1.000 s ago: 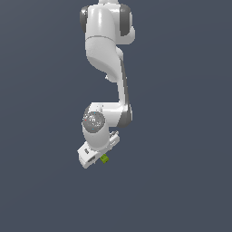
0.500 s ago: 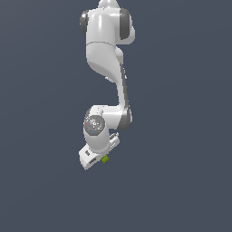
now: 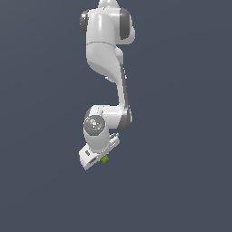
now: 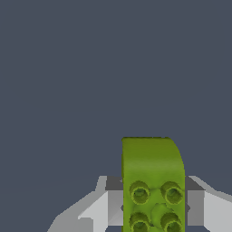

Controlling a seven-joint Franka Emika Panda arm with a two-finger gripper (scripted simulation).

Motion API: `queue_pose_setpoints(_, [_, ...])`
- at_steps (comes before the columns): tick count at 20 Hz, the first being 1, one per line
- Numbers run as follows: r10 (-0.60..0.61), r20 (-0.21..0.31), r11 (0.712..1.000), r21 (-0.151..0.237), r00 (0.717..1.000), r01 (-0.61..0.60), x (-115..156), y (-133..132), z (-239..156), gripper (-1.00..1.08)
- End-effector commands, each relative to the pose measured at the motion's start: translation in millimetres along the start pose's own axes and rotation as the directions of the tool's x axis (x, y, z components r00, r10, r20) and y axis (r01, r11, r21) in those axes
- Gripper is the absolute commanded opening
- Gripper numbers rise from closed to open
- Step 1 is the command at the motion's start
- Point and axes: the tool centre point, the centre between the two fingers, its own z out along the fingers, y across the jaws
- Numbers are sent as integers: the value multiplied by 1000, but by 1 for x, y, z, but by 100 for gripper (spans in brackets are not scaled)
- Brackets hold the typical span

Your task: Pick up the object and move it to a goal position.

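Observation:
The object is a small lime-green block (image 3: 104,159) with round studs on its face, seen large in the wrist view (image 4: 152,181). It sits between the two grey fingers (image 4: 113,204) of my white gripper (image 3: 100,159), which is shut on it. In the exterior view the arm hangs down from the top and the gripper hand points down toward the exterior view's left, with only a small green edge of the block showing beside the hand. The fingertips themselves are hidden behind the hand there.
A plain dark grey surface (image 3: 181,181) fills the background in both views. No other objects or edges show.
The arm's wrist and gripper have shifted slightly down, with the green block staying in the gripper.

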Motion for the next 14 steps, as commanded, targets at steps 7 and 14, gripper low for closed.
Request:
queue_pose_setpoints(7, [0,0,1000,-1,1000,0,-4,-3,-17,-100])
queue_pose_setpoints(14, [0,0,1000,-1,1000,0,-15,-11,-57,-100])
